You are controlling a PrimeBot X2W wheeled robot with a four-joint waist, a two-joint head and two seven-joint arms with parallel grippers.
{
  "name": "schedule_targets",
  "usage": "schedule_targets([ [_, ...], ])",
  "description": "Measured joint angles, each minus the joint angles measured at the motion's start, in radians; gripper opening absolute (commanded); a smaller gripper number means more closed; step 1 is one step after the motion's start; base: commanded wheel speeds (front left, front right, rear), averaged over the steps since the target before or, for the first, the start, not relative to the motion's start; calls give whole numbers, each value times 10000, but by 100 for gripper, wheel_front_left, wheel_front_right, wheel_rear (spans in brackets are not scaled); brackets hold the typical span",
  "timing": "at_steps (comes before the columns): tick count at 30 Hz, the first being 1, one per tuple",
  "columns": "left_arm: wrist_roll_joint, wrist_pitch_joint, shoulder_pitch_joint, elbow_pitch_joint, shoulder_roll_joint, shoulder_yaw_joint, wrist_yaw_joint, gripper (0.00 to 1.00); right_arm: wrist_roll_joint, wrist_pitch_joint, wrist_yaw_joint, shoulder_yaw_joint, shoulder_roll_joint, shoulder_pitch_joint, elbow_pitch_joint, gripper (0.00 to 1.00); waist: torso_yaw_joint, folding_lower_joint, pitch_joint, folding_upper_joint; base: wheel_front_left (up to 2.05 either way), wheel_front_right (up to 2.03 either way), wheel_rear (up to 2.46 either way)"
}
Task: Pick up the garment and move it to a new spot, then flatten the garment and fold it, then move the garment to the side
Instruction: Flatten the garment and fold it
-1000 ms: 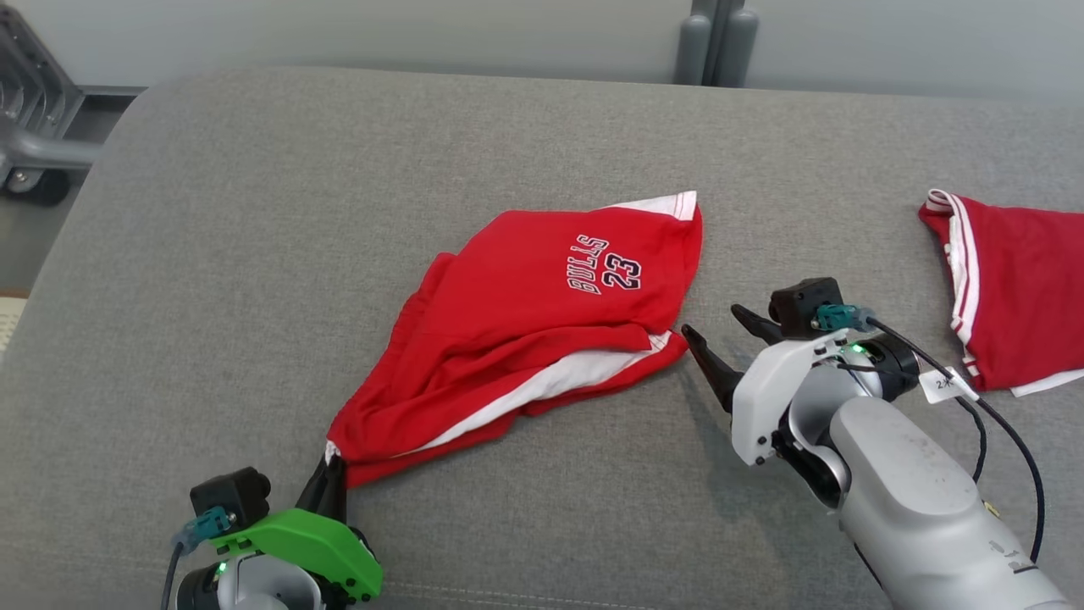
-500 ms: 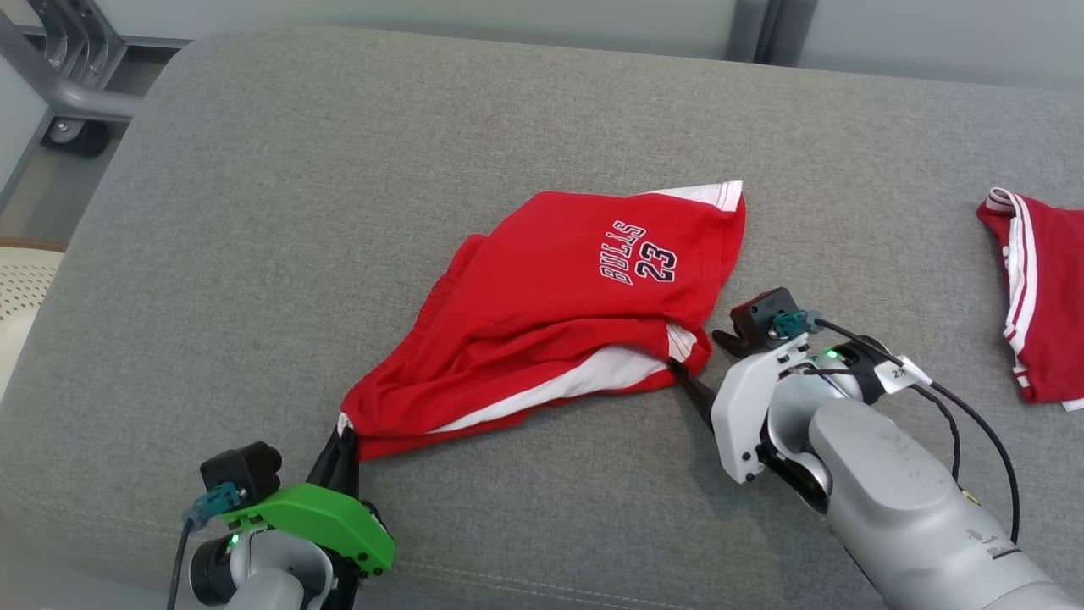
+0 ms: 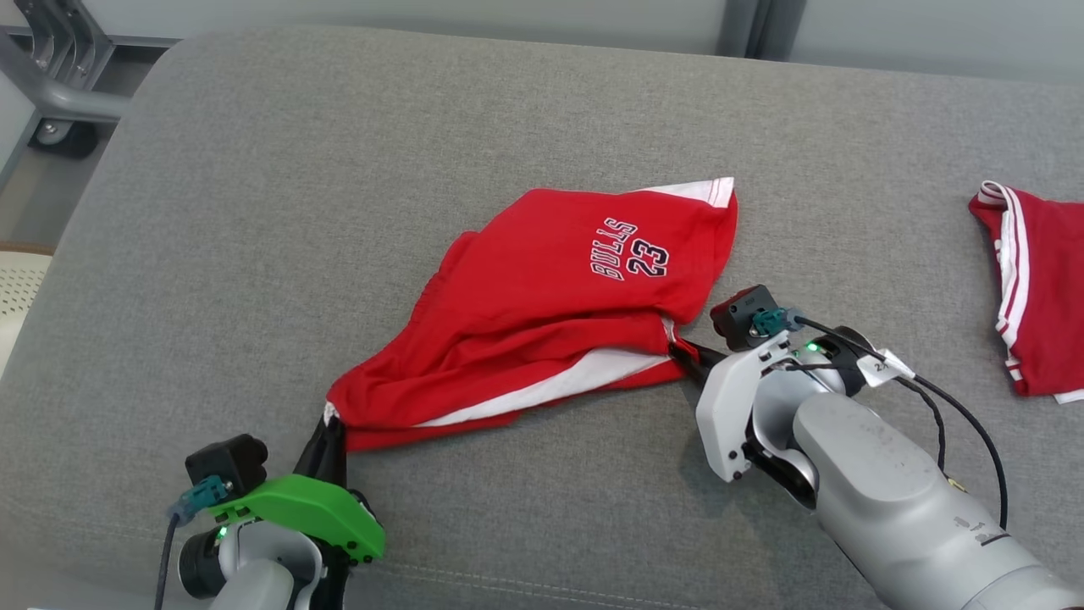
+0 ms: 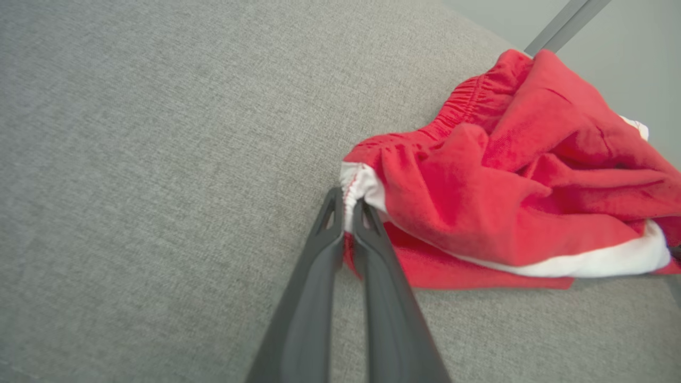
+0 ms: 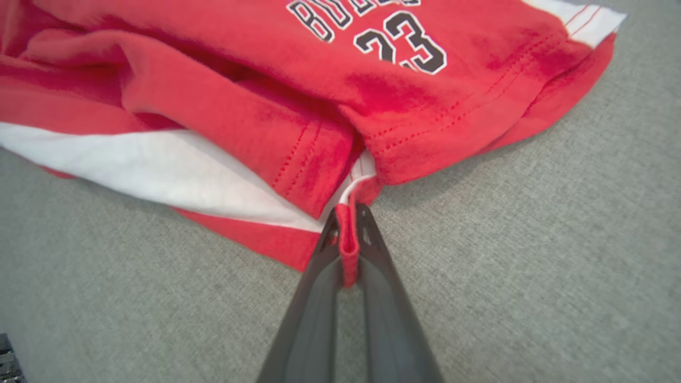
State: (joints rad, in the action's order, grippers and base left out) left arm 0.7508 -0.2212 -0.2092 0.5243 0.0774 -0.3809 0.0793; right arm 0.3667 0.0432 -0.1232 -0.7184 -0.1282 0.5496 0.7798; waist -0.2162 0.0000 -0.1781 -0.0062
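The garment [image 3: 542, 296] is a pair of red shorts with white side panels and "BULLS 23" printed on it, lying rumpled in the middle of the grey cushion. My left gripper [image 3: 330, 424] is shut on its near-left corner; the left wrist view shows the garment [image 4: 505, 202] with its white hem pinched in the left gripper [image 4: 348, 205]. My right gripper [image 3: 682, 354] is shut on the near-right hem corner. The right wrist view shows a red fold of the garment [image 5: 319, 96] clamped in the right gripper [image 5: 348, 223].
A second red and white garment [image 3: 1037, 296] lies at the right edge of the grey cushion [image 3: 296, 212]. A metal frame with a wheel [image 3: 55, 127] stands off the cushion's far-left corner. A pale wall runs behind.
The right gripper moved left to the shorts' hem corner and shut on it. The left gripper kept its grip. The head camera shifted, so the whole picture moved.
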Motion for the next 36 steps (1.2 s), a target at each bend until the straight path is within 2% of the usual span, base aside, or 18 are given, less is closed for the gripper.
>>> schedule_targets([
  [12, 29, -102, 1, -180, 29, 407, -100, 0, 579, -1651, -15, 33, -437, -322, -477, 0, 630, 0, 211, 0, 0, 0, 0],
  [18, 29, -188, 2, -600, 25, 441, -343, 0, 941, -3235, -8, 1018, -545, -814, -1156, 0, 1069, 0, 336, 0, 0, 0, 0],
  [24, -104, -221, 3, -1179, 25, 395, -453, 0, 1241, -3135, 150, 1710, -523, -1373, -1975, 0, 1510, 0, 496, 0, 0, 0, 0],
  [32, -251, -268, 666, -1126, 13, -132, -527, 0, 1634, -3007, 194, 1854, -291, -3512, -1670, 0, 1936, 0, 559, 0, 0, 0, 0],
  [33, -251, -268, 745, -1099, 19, -138, -525, 0, 1634, -3007, 194, 1843, -255, -3571, -1668, 12, 1968, 0, 551, 0, 0, 0, 0],
  [34, -253, -268, 806, -1085, 31, -140, -525, 0, 1616, -3007, 194, 1843, -251, -3575, -1695, 37, 1996, 0, 543, 0, 0, 0, 0],
  [35, -272, -268, 872, -1062, 35, -144, -525, 0, 1599, -3007, 194, 1847, -265, -3570, -1708, 94, 2021, -1, 539, 0, 0, 0, 0],
  [36, -297, -268, 923, -1014, 35, -153, -525, 0, 1555, -3007, 194, 1847, -297, -3571, -1710, 100, 2042, 0, 542, 0, 0, 0, 0],
])
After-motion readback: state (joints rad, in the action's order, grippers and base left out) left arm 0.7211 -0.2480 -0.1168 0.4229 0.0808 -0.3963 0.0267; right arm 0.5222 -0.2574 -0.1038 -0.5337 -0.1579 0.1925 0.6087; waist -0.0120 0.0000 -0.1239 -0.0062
